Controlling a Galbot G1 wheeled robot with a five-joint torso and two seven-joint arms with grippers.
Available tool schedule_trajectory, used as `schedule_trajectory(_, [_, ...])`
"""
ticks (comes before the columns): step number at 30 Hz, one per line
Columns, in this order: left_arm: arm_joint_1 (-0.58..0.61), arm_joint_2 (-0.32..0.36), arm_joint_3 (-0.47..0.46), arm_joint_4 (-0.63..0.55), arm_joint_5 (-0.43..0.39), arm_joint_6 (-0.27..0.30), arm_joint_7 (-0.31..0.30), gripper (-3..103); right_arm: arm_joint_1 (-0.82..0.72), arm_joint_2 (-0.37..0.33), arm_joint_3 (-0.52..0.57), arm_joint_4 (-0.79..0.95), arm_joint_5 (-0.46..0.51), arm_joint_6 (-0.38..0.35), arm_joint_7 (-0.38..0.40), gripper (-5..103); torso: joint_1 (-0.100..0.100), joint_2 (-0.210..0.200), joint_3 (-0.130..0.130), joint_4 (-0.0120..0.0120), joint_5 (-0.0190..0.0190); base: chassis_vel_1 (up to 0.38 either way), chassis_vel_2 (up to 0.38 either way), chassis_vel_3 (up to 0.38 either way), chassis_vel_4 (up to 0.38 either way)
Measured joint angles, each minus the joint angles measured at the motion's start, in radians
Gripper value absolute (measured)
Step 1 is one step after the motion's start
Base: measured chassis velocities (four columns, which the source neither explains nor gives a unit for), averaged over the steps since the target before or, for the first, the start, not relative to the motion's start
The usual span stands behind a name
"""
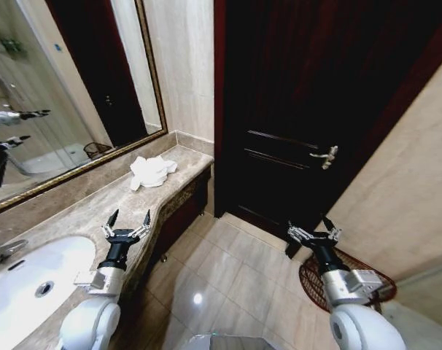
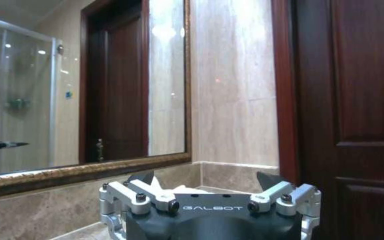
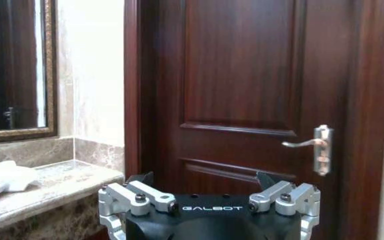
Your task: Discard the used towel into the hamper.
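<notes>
1. Towel [image 1: 152, 171] lies crumpled and white on the marble counter [image 1: 75, 215], near its far end below the mirror [image 1: 53, 95]; nothing grips it.
2. Left gripper [image 1: 126, 219] hovers over the counter's front edge between the sink [image 1: 31, 281] and the towel, fingers spread and empty.
3. Right gripper [image 1: 313, 231] hangs above the tiled floor before the dark door [image 1: 301, 109], likewise spread and empty.
4. Hamper [image 1: 381, 288], a reddish-brown open-weave basket, sits on the floor against the right wall, partly hidden behind the right arm.
5. Judged from this: pickup, carry and drop all remain undone.
</notes>
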Motion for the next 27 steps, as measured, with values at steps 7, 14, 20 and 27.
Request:
schedule_trajectory(7, [0.003, -0.002, -0.002, 0.002, 0.000, -0.006, 0.000, 100, -0.001, -0.003, 0.000, 0.001, 0.001, -0.002, 0.000, 100, 0.000, 0.000, 0.000, 0.0002, 0.0000, -0.077, 0.164, 0.178, -0.066])
schedule_trajectory(14, [0.000, -0.005, -0.002, 0.017, 0.012, -0.008, 0.001, 100, 0.004, -0.007, -0.005, -0.010, 0.005, -0.005, -0.002, 100, 0.000, 0.000, 0.000, 0.0002, -0.0001, -0.088, 0.186, 0.188, -0.085])
schedule_trajectory(20, [-0.004, -0.004, 0.001, 0.018, 0.018, -0.007, 0.001, 100, 0.009, -0.016, -0.005, -0.013, 0.013, -0.006, -0.002, 100, 0.000, 0.000, 0.000, -0.0001, -0.0001, -0.100, 0.174, 0.175, -0.102])
schedule_trajectory(27, [-0.002, -0.005, 0.003, 0.017, 0.021, -0.006, 0.000, 100, 0.008, -0.023, -0.006, -0.018, 0.016, -0.006, -0.002, 100, 0.000, 0.000, 0.000, 0.0002, 0.0000, -0.098, 0.167, 0.178, -0.102])
